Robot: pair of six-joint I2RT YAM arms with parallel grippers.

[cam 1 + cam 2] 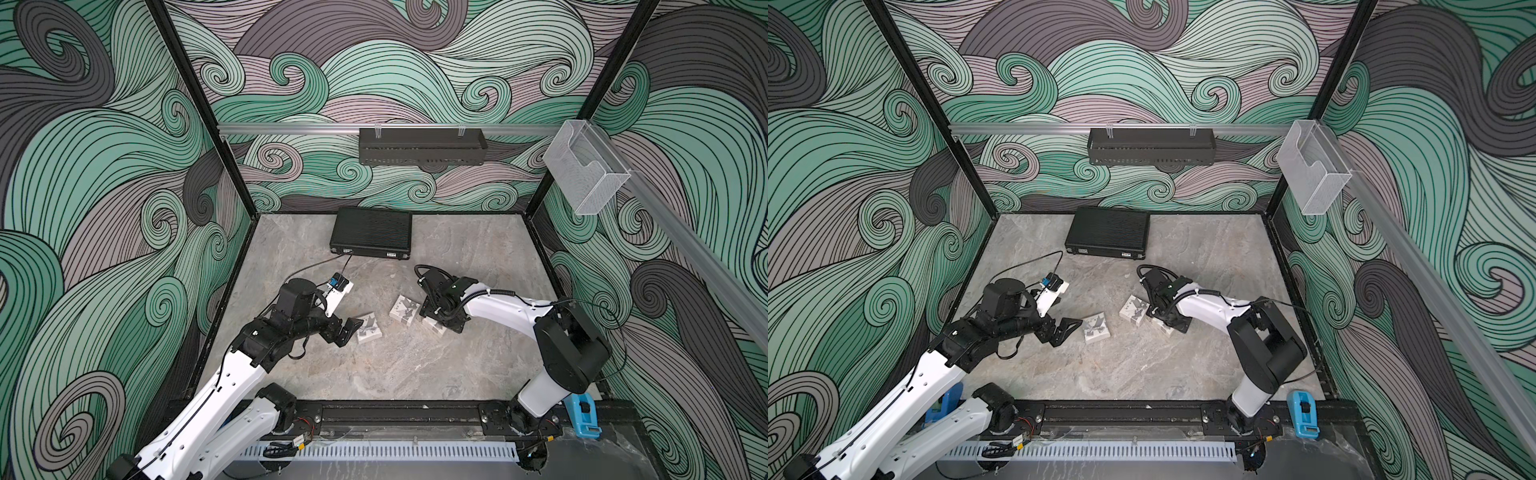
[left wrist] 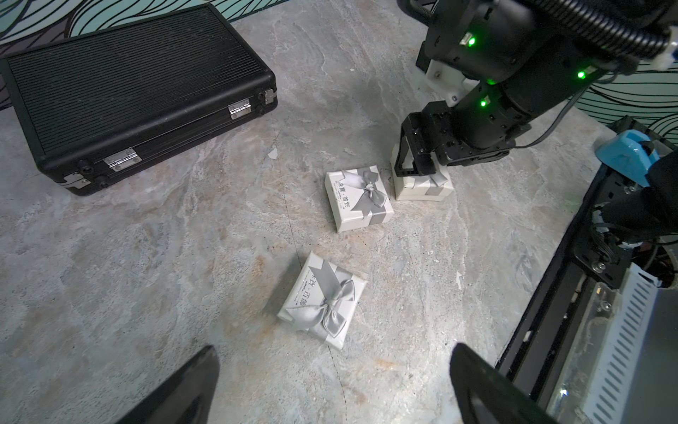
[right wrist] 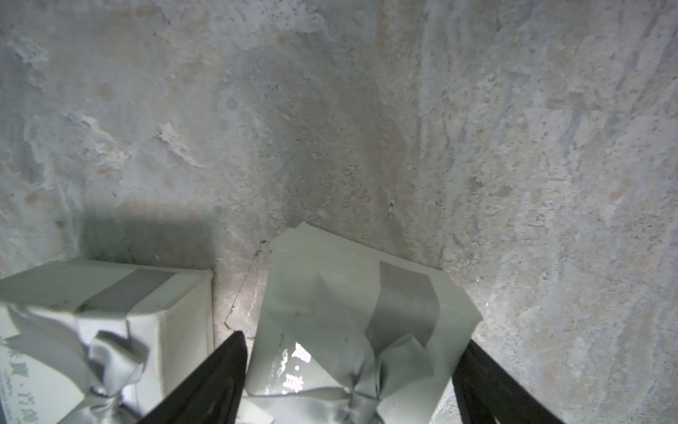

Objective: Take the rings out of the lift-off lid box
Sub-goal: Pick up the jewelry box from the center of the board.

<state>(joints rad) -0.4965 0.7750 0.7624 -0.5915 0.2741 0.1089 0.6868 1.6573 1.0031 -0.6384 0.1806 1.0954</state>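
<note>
Three small white boxes with grey ribbon bows lie on the stone tabletop, all with lids on. No rings show; they are hidden. My right gripper (image 3: 354, 337) stands over the rightmost box (image 3: 330, 312), one black finger down each side of its lid. The fingers sit close against the lid, but the views do not show whether they press it. In a top view this box (image 1: 432, 329) is mostly covered by the right gripper (image 1: 440, 320). The middle box (image 2: 359, 200) lies beside it. My left gripper (image 2: 334, 348) is open and empty, held well above the table.
A closed black ribbed case (image 1: 372, 232) lies at the back of the table. A black basket (image 1: 422, 145) hangs on the back rail and a clear bin (image 1: 582, 170) on the right rail. A blue tape dispenser (image 1: 584, 419) stands by the right arm's base.
</note>
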